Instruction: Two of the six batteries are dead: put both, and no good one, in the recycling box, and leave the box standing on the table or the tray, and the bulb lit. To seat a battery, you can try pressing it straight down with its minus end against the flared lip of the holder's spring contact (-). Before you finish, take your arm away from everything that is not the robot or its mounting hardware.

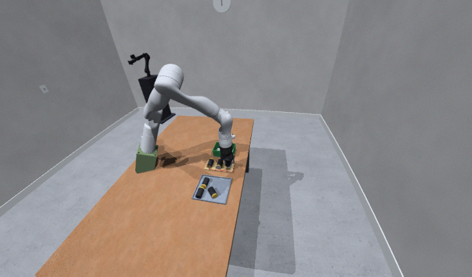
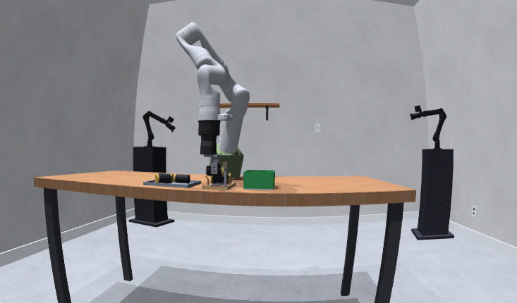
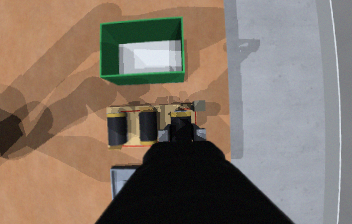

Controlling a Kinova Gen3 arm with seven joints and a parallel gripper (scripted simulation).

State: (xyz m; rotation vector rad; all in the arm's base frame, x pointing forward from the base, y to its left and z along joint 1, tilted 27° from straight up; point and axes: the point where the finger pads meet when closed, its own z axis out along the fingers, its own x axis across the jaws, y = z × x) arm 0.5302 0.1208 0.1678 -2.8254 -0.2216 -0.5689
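Observation:
The battery holder (image 3: 150,127) lies on the table with two black, yellow-banded batteries (image 3: 115,129) (image 3: 148,126) in its left and middle slots. My gripper (image 3: 181,129) is shut on a third battery (image 3: 180,120) at the holder's right slot. I cannot tell whether that battery is seated. In the side view the gripper (image 2: 214,171) points straight down, low over the holder (image 2: 219,184). The green recycling box (image 3: 143,50) stands upright just beyond the holder and looks empty. A small grey part (image 3: 199,105) sits at the holder's far right corner. I cannot tell whether it is lit.
A grey tray (image 1: 214,187) on the near side of the holder carries three more batteries (image 1: 202,187) (image 1: 212,192). The table's right edge (image 1: 246,162) is close to the holder. The arm's green base (image 1: 146,160) stands at the left edge.

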